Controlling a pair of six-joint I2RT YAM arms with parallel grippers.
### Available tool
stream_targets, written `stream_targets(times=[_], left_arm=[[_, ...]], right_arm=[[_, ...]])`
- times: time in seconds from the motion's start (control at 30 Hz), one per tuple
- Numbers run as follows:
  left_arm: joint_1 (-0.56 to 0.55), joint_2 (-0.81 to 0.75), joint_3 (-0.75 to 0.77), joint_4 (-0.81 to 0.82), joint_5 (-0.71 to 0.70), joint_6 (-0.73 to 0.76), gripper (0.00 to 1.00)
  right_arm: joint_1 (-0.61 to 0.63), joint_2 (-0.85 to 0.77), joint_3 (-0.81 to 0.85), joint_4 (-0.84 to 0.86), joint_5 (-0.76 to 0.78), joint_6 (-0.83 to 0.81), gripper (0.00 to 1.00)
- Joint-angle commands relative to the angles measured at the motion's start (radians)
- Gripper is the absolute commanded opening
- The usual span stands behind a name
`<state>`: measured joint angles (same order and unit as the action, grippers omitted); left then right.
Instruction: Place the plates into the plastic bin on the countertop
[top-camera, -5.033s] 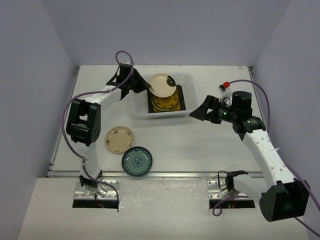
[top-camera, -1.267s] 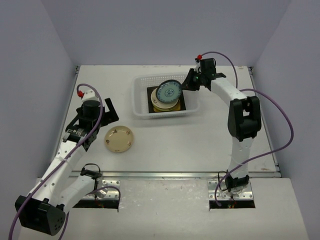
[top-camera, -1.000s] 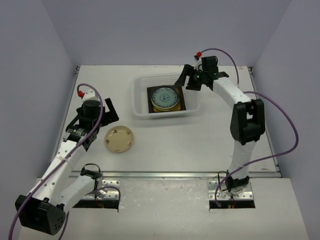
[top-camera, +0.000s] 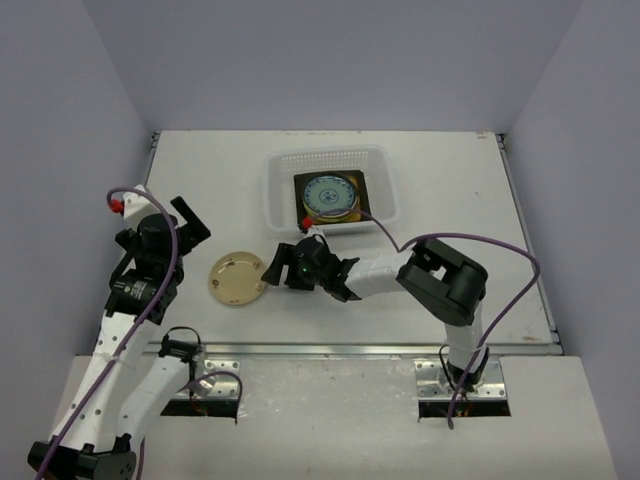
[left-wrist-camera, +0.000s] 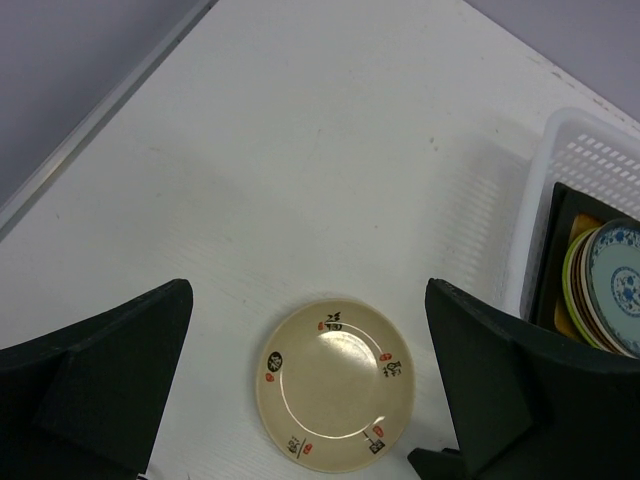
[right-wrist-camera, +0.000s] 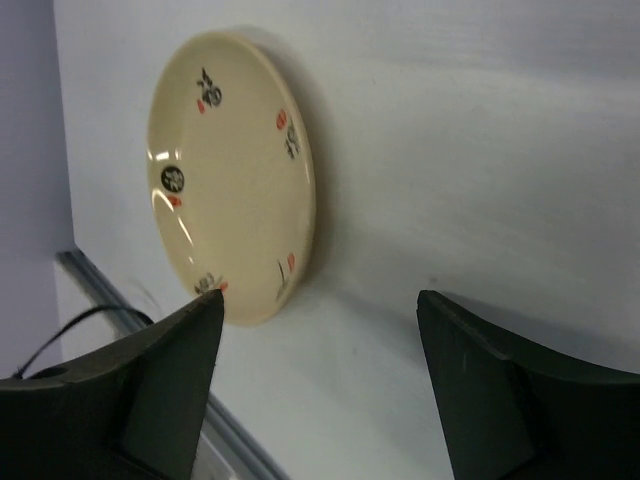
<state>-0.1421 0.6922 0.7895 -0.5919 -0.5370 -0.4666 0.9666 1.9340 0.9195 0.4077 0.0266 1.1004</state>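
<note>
- The right fingers (right-wrist-camera: 140, 390) stand wide apart and hold nothing. They sit low over the bench (right-wrist-camera: 480, 150), aimed at the cream plate (right-wrist-camera: 230, 170) just ahead. One tip is at its rim; I cannot tell whether it touches.
- The left fingers (left-wrist-camera: 100, 370) are fully spread and empty, hanging high off to the back left of the same plate.
- This looks like the reach for the last loose plate. Next, a finger must slip under the low rim and pinch it, then carry it to the bin (left-wrist-camera: 590, 150).
- The plate is round, shallow, glossy cream with small red and black marks. It lies flat, apart from the bin where the other plates (left-wrist-camera: 610, 290) are stacked.
</note>
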Motion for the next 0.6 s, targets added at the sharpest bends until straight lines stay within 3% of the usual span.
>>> stream_targets(times=[0.0,0.27,0.57], left_arm=[[0.007,0.010,0.027,0.045,0.047,0.028,1.00],[0.006,0.009,0.028,0.053,0.072,0.035,1.00],[0.003,0.013,0.029,0.053,0.079,0.037,1.00]], right_arm=[[0.026,0.101,0.068,0.067,0.191,0.179,0.73],[0.026,0.256,0.099,0.055,0.154,0.311,0.55],[0.036,0.218,0.001,0.107,0.147,0.384,0.00]])
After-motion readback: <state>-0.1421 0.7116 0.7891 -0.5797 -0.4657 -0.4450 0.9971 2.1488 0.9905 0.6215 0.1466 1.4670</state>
